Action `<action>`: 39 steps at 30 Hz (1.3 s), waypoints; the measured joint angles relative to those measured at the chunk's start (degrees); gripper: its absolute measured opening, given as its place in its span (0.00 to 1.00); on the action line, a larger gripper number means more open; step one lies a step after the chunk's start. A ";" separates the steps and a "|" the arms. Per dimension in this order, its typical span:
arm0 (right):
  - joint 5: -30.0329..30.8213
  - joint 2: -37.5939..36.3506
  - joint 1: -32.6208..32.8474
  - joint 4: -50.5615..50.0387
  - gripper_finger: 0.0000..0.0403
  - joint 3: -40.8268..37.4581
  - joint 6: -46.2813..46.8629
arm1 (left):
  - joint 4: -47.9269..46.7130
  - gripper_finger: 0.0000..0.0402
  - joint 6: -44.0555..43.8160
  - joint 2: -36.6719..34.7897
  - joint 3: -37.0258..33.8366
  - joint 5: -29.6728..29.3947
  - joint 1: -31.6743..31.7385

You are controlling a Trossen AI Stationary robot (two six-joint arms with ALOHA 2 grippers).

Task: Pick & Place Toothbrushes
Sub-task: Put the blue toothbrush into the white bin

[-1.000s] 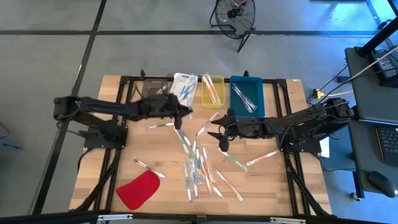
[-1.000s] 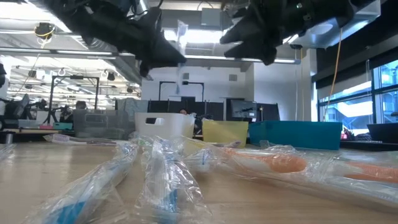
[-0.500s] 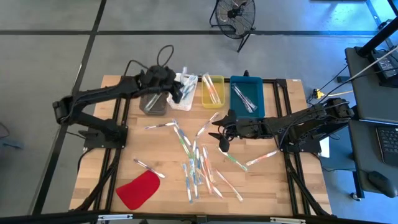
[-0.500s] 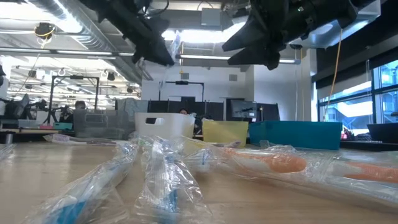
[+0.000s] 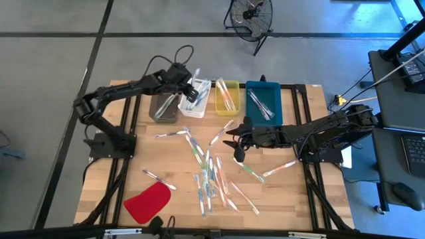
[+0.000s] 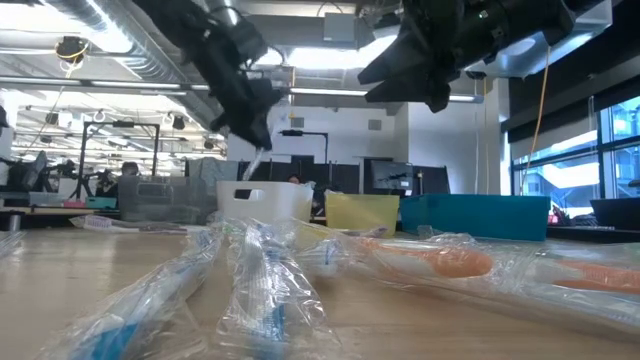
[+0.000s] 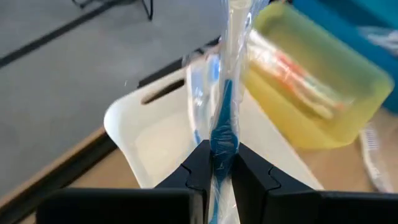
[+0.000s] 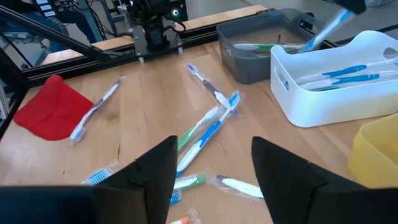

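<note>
About fifteen thin plastic-wrapped toothbrushes (image 5: 211, 174) lie scattered on the wooden table (image 5: 119, 166), spreading out beneath and just ahead of the right gripper (image 5: 236, 141). That gripper hovers over the pile with its fingers spread wide and nothing between them.

Farther back, the left gripper (image 5: 188, 85) is pinched tight on a blue-handled toothbrush in a clear wrapper (image 7: 222, 118), held over the white rectangular plastic bin (image 5: 197, 108). That bin sits directly under the fingertips, with blue brushes already lying inside it. Beside it stand a grey bin (image 5: 162, 109) on one side and a yellow translucent bin (image 5: 227, 97) on the other, then a dark teal bin (image 5: 264, 103) beyond.

To do this well, I reckon the left gripper should bring the brush down so it lies along the white bin's length before letting go. The loose wrapper could snag on the rim or cling to a finger, so a clean, low release over the middle looks safest.
</note>
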 joint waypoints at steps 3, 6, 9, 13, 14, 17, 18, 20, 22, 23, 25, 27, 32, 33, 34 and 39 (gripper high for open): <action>0.00 0.00 0.02 -0.03 0.49 0.00 -0.02 | 0.12 0.10 -0.03 2.27 0.00 0.04 0.43; 0.02 0.02 0.02 -0.01 0.48 0.00 -0.20 | 0.24 0.10 -1.05 3.66 0.00 0.16 0.66; 0.02 0.02 0.01 0.05 0.47 0.01 -0.22 | 0.09 0.09 -3.05 4.77 0.00 0.23 0.63; 0.02 0.02 0.01 0.08 0.45 0.00 -0.22 | 0.19 0.10 -4.60 6.68 0.00 0.26 0.48; 0.02 0.02 0.00 0.08 0.44 0.00 -0.22 | 0.14 0.11 -4.64 7.28 0.00 0.27 0.46; 0.02 0.02 0.02 0.08 0.43 0.00 -0.24 | 0.14 0.10 -4.74 8.89 0.00 0.27 0.45; 0.02 0.02 0.02 0.08 0.43 0.00 -0.24 | 0.14 0.10 -4.76 9.34 0.00 0.30 0.44; 0.02 0.02 0.02 0.08 0.42 0.00 -0.24 | 0.17 0.09 -5.37 10.03 0.00 0.34 0.44; 0.02 0.02 0.02 0.08 0.41 0.00 -0.24 | 0.21 0.09 -6.11 10.68 0.00 0.32 0.46; 0.02 0.02 0.02 0.08 0.41 0.00 -0.24 | 0.17 0.10 -6.28 10.96 0.00 0.34 0.46; 0.02 0.02 0.00 0.06 0.40 0.00 -0.24 | 0.22 0.11 -6.90 11.37 0.00 0.30 0.45; 0.02 0.02 0.01 0.06 0.40 0.00 -0.25 | 0.30 0.12 -7.49 11.67 0.00 0.55 0.46; 0.02 0.02 0.02 0.08 0.39 0.00 -0.26 | 0.87 0.12 -9.11 11.70 0.00 2.46 0.23; 0.02 0.02 0.00 0.06 0.39 0.00 -0.27 | 1.31 0.12 -8.92 11.70 0.00 2.79 0.09; 0.02 0.02 0.02 0.06 0.39 0.00 -0.28 | 1.83 0.12 -8.68 11.70 0.00 2.98 0.03; 0.02 0.02 0.02 0.06 0.41 0.00 -0.42 | 2.43 0.15 -8.61 11.70 0.00 3.01 -0.17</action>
